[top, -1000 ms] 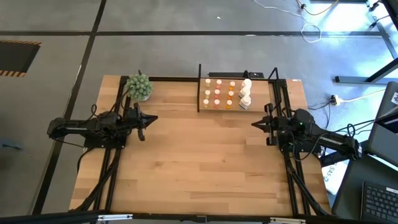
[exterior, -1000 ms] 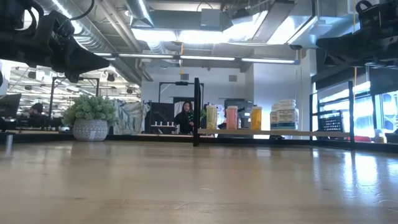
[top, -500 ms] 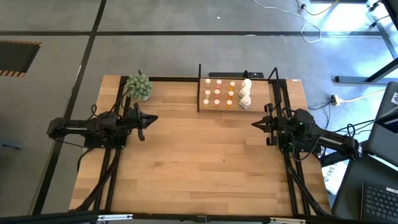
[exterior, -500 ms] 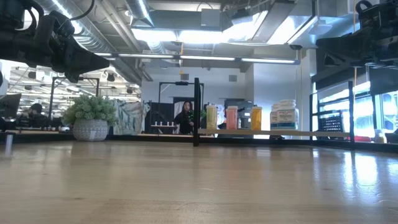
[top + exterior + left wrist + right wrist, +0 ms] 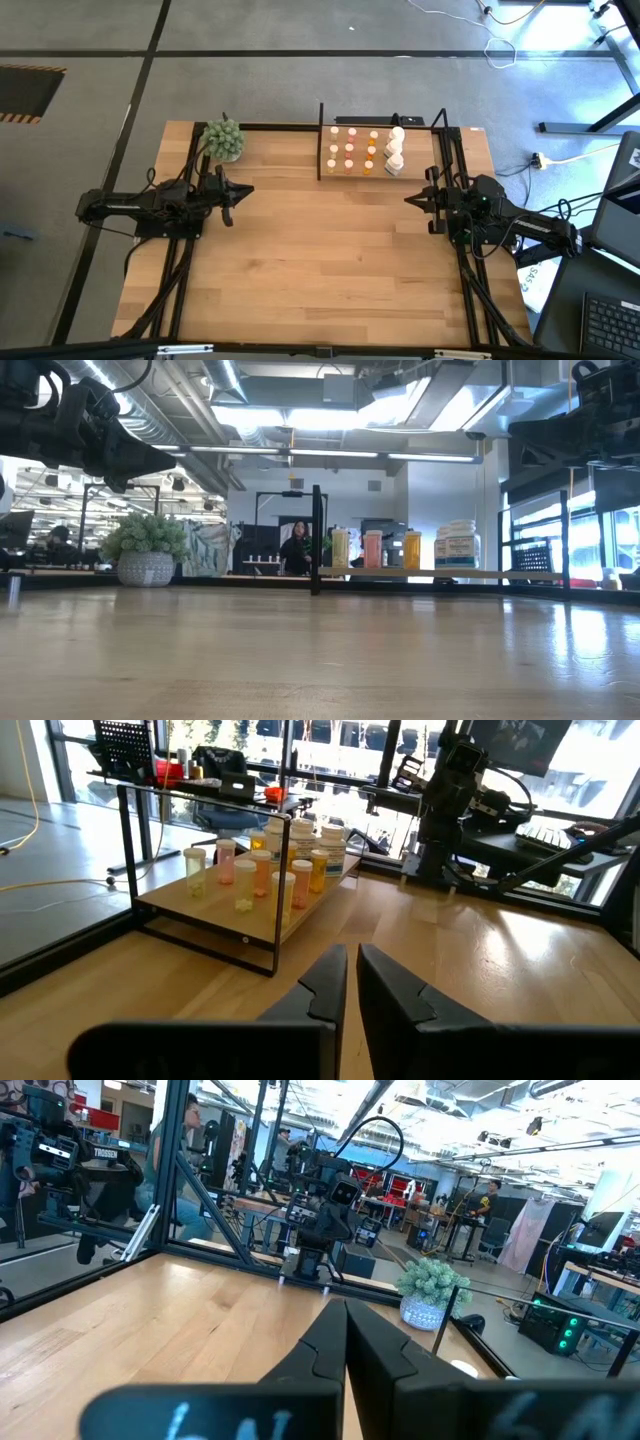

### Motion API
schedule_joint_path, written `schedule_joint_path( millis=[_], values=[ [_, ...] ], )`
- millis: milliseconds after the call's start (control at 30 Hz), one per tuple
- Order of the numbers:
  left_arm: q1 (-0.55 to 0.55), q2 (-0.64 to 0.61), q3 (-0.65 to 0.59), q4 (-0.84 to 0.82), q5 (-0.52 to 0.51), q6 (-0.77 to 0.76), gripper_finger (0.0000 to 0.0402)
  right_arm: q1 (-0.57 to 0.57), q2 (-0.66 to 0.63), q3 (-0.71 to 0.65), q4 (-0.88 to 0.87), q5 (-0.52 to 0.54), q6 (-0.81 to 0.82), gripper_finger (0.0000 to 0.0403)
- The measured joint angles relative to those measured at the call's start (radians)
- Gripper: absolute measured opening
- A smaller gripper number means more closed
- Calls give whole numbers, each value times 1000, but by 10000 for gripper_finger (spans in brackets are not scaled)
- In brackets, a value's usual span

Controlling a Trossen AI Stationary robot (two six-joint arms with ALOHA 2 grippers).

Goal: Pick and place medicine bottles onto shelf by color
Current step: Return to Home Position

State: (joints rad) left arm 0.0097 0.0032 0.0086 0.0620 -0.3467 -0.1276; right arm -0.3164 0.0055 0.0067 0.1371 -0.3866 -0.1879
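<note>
Two arms apart at the bench [image 5: 320,260] sides. At left edge, left end effector [image 5: 240,192] above bare wood, fingers pressed together. Toward far left corner, green plant ball [image 5: 224,139]. At far middle, shelf [image 5: 195,915] with medicine bottles [image 5: 351,149] in columns: white tops, pinkish-red, orange, then larger white ones, labels too small to read. At right edge, right end effector [image 5: 410,200], fingers pressed together.

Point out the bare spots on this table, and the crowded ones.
Widest: the table between the left claw and right claw, out to the edge opposite the shelf. Smaller: between the plant and that shelf. Crowded: the shelf itself, packed with medicine bottles.
</note>
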Motion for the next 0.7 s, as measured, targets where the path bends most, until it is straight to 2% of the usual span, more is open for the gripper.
schedule_joint_path(
  millis=[500,700],
  values=[
    [0,0,0,0,0,0,1,0,0,0,0,0,0,10],
    [0,0,0,0,0,0,7,0,0,0,0,0,0,10]
  ],
)
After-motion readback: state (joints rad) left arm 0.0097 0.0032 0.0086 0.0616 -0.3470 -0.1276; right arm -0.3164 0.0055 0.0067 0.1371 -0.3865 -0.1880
